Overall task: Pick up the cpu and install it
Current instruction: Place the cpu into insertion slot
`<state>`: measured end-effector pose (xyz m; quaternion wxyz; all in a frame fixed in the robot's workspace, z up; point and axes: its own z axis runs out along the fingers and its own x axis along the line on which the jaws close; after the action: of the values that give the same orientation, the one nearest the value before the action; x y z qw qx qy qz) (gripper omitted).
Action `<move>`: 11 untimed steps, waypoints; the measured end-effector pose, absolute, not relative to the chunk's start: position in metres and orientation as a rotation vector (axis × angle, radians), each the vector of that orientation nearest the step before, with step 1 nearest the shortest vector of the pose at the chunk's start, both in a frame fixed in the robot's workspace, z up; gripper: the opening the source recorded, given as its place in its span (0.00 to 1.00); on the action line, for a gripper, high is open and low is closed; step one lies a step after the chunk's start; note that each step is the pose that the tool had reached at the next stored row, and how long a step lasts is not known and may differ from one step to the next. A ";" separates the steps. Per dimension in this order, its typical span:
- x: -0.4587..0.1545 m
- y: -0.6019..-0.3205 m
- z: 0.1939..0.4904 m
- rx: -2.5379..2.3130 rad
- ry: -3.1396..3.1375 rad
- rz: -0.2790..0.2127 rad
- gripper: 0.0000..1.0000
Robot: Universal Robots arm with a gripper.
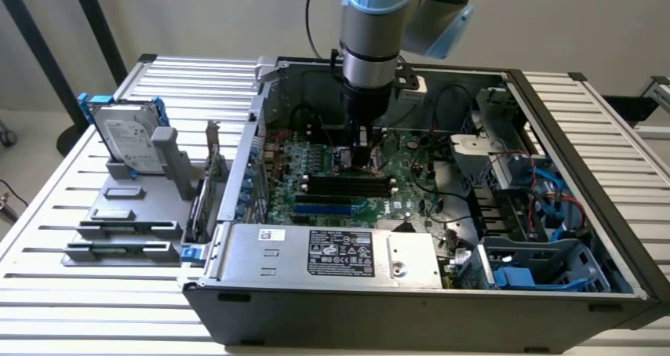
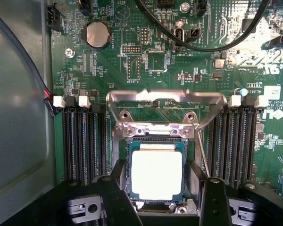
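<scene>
You have a slatted metal tabletop [image 1: 63, 215] carrying an open computer case [image 1: 419, 317], which lies on its side with its inside facing up. The robot arm [image 1: 372, 58] comes straight down into the middle of the case. Inside the case, along the wall nearest the exterior camera, sits the labelled silver power supply [image 1: 335, 250]. Outside the case, toward the exterior view's left, a grey fixture [image 1: 125, 215] holds a silver hard drive [image 1: 125, 136] upright in blue brackets, just beside the case wall.

The green motherboard [image 2: 146, 61] covers the floor of the case, and black cables loop across it. Rows of black memory slots [image 2: 82, 141] run on both sides of the processor socket, near the middle of the case. The socket's silver load plate [image 2: 165, 99] is swung up and open. A round coin battery [image 2: 95, 34] lies on the board toward the case's side wall.

Your gripper [image 2: 158, 183] is released. Its two black fingers [image 2: 114, 202] stand on either side of the socket, and a strip of the socket frame shows between each finger and the chip. The cpu [image 2: 156, 174] lies flat in the socket with its pale metal top facing up and its edges square to the frame. It is seated in the case rather than held.
</scene>
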<state>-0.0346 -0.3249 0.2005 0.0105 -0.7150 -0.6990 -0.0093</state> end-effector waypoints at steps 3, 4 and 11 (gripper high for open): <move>-0.035 -0.325 0.206 -2.231 -2.181 -0.030 0.63; -0.036 -0.325 0.207 -2.230 -2.181 -0.031 0.63; -0.049 -0.325 0.216 -2.225 -2.175 -0.038 0.48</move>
<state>-0.0490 -0.3249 0.2162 0.0150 -0.7149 -0.6989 -0.0123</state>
